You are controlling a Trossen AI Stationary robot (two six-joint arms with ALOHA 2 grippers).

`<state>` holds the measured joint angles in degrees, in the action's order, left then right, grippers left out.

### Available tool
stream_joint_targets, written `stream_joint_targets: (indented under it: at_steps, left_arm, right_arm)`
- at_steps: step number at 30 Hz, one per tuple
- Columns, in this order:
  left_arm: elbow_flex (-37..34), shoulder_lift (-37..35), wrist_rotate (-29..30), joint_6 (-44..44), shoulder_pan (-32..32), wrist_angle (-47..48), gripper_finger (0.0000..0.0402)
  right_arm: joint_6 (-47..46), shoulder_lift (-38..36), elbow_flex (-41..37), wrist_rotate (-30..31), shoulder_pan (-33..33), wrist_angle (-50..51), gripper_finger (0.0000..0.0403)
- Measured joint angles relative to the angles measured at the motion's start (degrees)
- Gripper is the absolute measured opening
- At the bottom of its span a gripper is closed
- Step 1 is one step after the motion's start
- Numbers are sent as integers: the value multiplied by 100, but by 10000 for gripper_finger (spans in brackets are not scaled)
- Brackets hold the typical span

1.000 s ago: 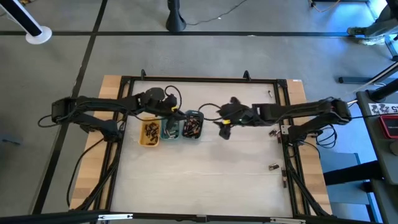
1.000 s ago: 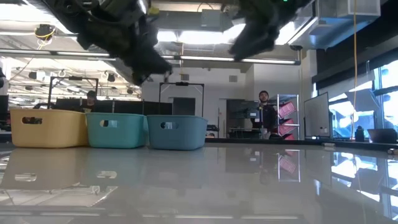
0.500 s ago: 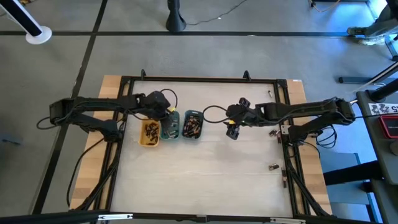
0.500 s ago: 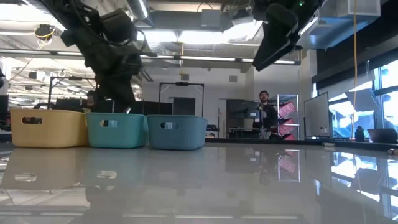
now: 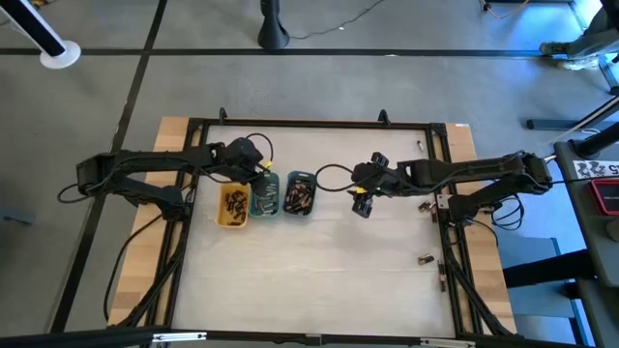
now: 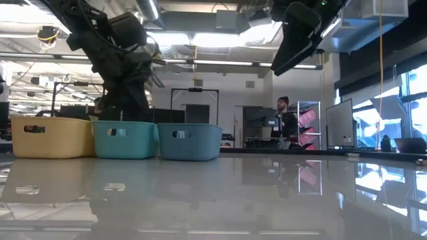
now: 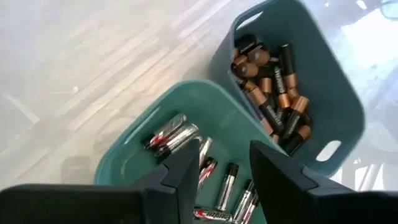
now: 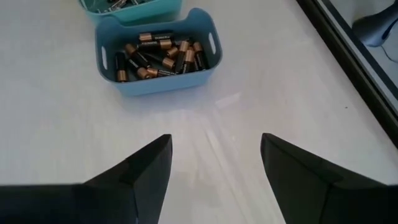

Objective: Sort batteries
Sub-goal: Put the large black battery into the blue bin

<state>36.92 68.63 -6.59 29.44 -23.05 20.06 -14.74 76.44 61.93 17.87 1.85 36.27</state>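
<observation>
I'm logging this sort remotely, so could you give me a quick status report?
Left gripper open over green tray of silvery batteries. Right gripper open, empty, above bare table. Nothing in the way.

The left gripper has moved from the grey-blue plastic tray to above the green plastic tray, fingers now parted; the right gripper has drawn back.

We see three trays in a row at far left: yellow tray, green tray, blue tray, close together. Table bare near, a few small things at right edge. Right gripper hangs just right of blue tray.
</observation>
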Motion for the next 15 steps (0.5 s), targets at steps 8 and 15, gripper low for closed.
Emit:
stream_joint_targets:
  at_steps: [8,15]
  left_arm:
    - [342,-5,-45,-806,17,-300,131]
    - [502,-5,-125,-1649,17,-301,131]
  right_arm:
    - [-554,0,0,-303,0,-11,247]
    - [-1760,0,0,-2032,7,1009,247]
